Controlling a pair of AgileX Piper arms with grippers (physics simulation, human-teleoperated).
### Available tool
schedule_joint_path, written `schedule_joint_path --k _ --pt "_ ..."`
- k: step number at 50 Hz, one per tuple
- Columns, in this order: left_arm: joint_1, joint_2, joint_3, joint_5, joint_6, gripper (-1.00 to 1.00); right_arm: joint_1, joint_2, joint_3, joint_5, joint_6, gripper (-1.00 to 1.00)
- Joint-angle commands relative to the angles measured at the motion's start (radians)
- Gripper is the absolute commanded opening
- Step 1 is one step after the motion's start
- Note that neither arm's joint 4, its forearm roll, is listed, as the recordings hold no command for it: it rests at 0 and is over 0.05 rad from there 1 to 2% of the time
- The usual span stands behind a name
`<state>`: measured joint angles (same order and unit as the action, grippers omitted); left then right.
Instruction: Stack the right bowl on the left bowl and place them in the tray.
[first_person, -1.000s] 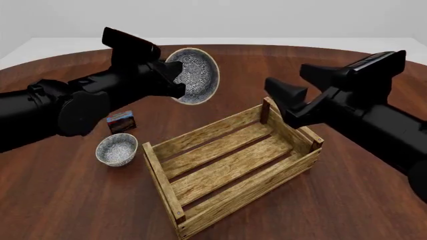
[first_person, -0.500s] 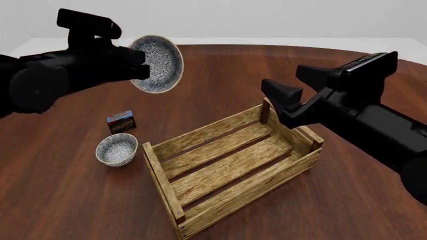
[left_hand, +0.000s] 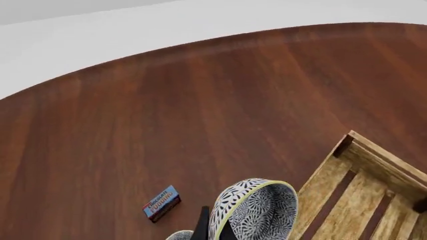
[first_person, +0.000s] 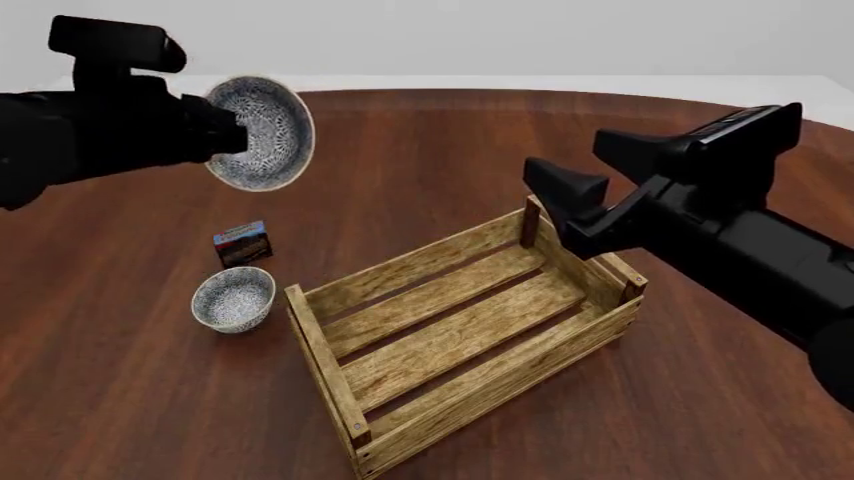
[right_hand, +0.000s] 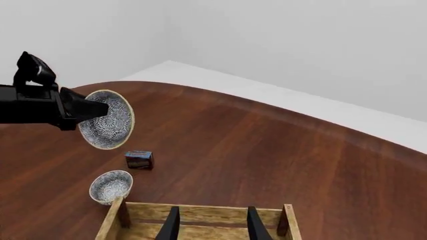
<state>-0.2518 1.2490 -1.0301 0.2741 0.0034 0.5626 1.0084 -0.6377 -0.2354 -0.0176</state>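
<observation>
My left gripper (first_person: 224, 134) is shut on the rim of a blue-and-white patterned bowl (first_person: 264, 131). It holds the bowl tipped on its side, high above the table's far left; the bowl also shows in the left wrist view (left_hand: 257, 212) and the right wrist view (right_hand: 107, 120). A smaller patterned bowl (first_person: 234, 298) stands upright on the table left of the tray (first_person: 461, 330), a light-wood slatted crate. My right gripper (first_person: 561, 208) is open and empty above the tray's far right corner, its fingers (right_hand: 172, 225) over the rim.
A small red-blue box (first_person: 242, 243) stands just behind the small bowl, below the held bowl. The round brown table (first_person: 441, 130) ends at a white floor beyond its far edge.
My left arm has carried the bowl leftward, away from the tray's far side, to above the box and small bowl. The right arm has barely moved.
</observation>
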Motion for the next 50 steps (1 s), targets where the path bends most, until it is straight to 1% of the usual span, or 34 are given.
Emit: schedule_joint_path --k 1,3,5,7,11,12,13,15,17,19,20,21,22,23,24,25,26,31,32,34,35,36,38,39,44,45,46,47,48,50 --pt "0.063 -0.022 -0.002 0.066 -0.008 -1.00 0.001 -0.003 0.001 0.002 0.001 1.00" --pt "0.080 -0.023 0.000 0.068 -0.002 -1.00 0.002 0.000 0.000 0.002 0.000 1.00" --pt "0.084 -0.005 -0.001 0.079 -0.025 -1.00 0.002 0.002 -0.001 0.002 0.000 1.00" --pt "0.107 0.005 0.003 0.075 -0.014 -1.00 0.002 0.004 -0.002 0.001 0.001 1.00" --pt "0.119 -0.003 0.009 0.073 -0.011 -1.00 0.003 0.017 -0.004 -0.005 0.001 1.00" --pt "0.115 0.000 0.015 0.073 -0.011 -1.00 0.003 0.017 -0.004 -0.005 0.000 1.00" --pt "0.120 0.001 0.033 0.060 0.007 -1.00 0.002 0.015 -0.004 -0.004 -0.001 1.00" --pt "0.127 0.013 0.036 0.060 0.005 -1.00 0.001 0.015 -0.004 -0.003 -0.001 1.00" --pt "0.117 0.012 0.048 0.052 -0.013 -1.00 -0.002 0.012 -0.004 -0.003 0.000 1.00" --pt "0.134 0.014 0.082 0.014 0.003 -1.00 0.000 0.013 -0.004 -0.003 0.002 1.00" --pt "0.134 0.014 0.082 0.013 0.003 -1.00 0.000 0.013 -0.004 -0.003 0.002 1.00" --pt "0.130 0.018 0.084 0.012 -0.012 -1.00 -0.002 0.013 -0.004 -0.003 0.001 1.00" --pt "0.144 0.027 0.068 0.026 0.002 -1.00 -0.004 0.011 -0.005 -0.001 0.002 1.00" --pt "0.129 0.030 0.068 0.030 -0.020 -1.00 -0.004 0.008 -0.005 0.001 0.003 1.00" --pt "0.129 0.030 0.068 0.030 -0.020 -1.00 -0.004 0.008 -0.005 0.001 0.003 1.00" --pt "0.131 0.036 0.103 -0.007 -0.016 -1.00 -0.007 0.006 -0.005 0.002 0.003 1.00" --pt "0.144 0.043 0.113 -0.019 -0.012 -1.00 -0.007 0.005 -0.005 0.003 0.004 1.00" --pt "0.162 0.044 0.129 -0.034 -0.012 -1.00 -0.007 0.005 -0.004 0.001 0.003 1.00" --pt "0.154 0.042 0.140 -0.038 -0.029 -1.00 -0.009 0.008 -0.005 -0.001 0.003 1.00" --pt "0.149 0.033 0.133 -0.019 -0.038 -1.00 -0.007 0.010 -0.004 -0.002 0.003 1.00" --pt "0.147 0.039 0.157 -0.040 -0.045 -1.00 -0.008 0.010 -0.004 -0.002 0.002 1.00" --pt "0.147 0.039 0.157 -0.041 -0.045 -1.00 -0.008 0.010 -0.004 -0.002 0.002 1.00" --pt "0.160 0.029 0.182 -0.064 -0.033 -1.00 -0.008 0.011 -0.004 -0.002 0.001 1.00" --pt "0.156 0.036 0.184 -0.060 -0.050 -1.00 -0.006 0.010 -0.004 -0.002 0.002 1.00" --pt "0.189 0.054 0.188 -0.063 -0.047 -1.00 -0.004 0.011 -0.004 -0.002 0.000 1.00" --pt "0.221 0.056 0.192 -0.072 -0.024 -1.00 -0.005 0.013 -0.004 -0.002 0.000 1.00" --pt "0.221 0.065 0.190 -0.070 -0.044 -1.00 -0.004 0.012 -0.003 -0.002 0.001 1.00" --pt "0.195 0.065 0.200 -0.073 -0.062 -1.00 -0.005 0.013 -0.003 -0.002 0.001 1.00" --pt "0.190 0.067 0.203 -0.075 -0.074 -1.00 -0.005 0.013 -0.003 -0.003 0.000 1.00" --pt "0.204 0.079 0.207 -0.088 -0.065 -1.00 -0.005 0.014 -0.003 -0.003 0.000 1.00"
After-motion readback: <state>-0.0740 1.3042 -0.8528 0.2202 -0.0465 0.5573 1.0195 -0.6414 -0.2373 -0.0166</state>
